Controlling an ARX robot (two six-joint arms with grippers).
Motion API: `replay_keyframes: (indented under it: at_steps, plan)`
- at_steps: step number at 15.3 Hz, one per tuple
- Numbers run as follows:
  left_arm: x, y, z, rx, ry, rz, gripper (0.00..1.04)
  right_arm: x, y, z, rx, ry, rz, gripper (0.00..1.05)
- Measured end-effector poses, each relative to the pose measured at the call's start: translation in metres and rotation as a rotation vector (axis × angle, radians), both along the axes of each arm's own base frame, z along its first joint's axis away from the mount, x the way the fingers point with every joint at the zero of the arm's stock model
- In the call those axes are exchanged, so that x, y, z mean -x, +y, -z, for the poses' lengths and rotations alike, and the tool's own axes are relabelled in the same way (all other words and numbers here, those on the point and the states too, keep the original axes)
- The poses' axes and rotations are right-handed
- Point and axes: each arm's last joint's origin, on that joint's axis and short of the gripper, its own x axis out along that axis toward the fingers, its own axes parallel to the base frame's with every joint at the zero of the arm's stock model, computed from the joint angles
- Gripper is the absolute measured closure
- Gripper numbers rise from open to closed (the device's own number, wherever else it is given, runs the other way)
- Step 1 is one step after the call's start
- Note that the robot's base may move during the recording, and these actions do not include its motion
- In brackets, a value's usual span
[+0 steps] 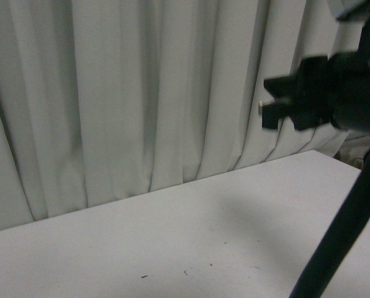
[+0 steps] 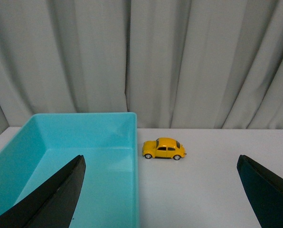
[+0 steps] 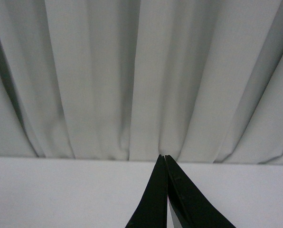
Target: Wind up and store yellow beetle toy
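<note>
Yellow beetle toy (image 2: 164, 148) in left wrist view only, left pincer (image 2: 160, 160) spread, right pincer (image 3: 164, 159) closed

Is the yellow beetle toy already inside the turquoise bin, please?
No, the yellow beetle toy stands on the table beside the turquoise bin.

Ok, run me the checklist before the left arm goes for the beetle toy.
1. Target found: ok, the yellow beetle toy stands upright on its wheels on the table in the left wrist view.
2. Toy not yet stored: ok, it sits beside the teal bin, outside it.
3. Left tool ready: ok, fingers wide apart, holding nothing.
4. Right tool out of the way: ok, shut on nothing; its view shows no toy.
5. Toy in front view: not ok, not seen there.
6. Toy wound up: cannot tell.
</note>
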Motion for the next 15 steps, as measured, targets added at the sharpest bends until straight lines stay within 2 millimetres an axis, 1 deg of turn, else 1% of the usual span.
replay_keyframes:
  at_steps: [1,2,3,5,7,11,15]
  plan:
    - [0.000,0.000,0.000,0.000,0.000,0.000,0.07,0.012,0.000,0.009,-0.023,-0.004,0.000,1.03]
    - [0.000,0.000,0.000,0.000,0.000,0.000,0.07,0.020,0.000,0.009,-0.032,-0.036,0.000,1.03]
    - [0.000,0.000,0.000,0.000,0.000,0.002,0.07,0.028,0.000,0.012,-0.037,-0.047,0.000,1.03]
    - [0.000,0.000,0.000,0.000,0.000,0.000,0.07,0.040,0.000,0.028,-0.040,-0.014,0.001,1.03]
    - [0.000,0.000,0.000,0.000,0.000,0.000,0.07,0.052,0.000,0.034,-0.041,-0.026,0.001,1.03]
    - [0.000,0.000,0.000,0.000,0.000,0.000,0.07,0.068,0.000,0.044,-0.042,-0.022,0.001,1.03]
    - [0.000,0.000,0.000,0.000,0.000,0.000,0.07,0.080,0.000,0.050,-0.043,-0.046,0.000,1.03]
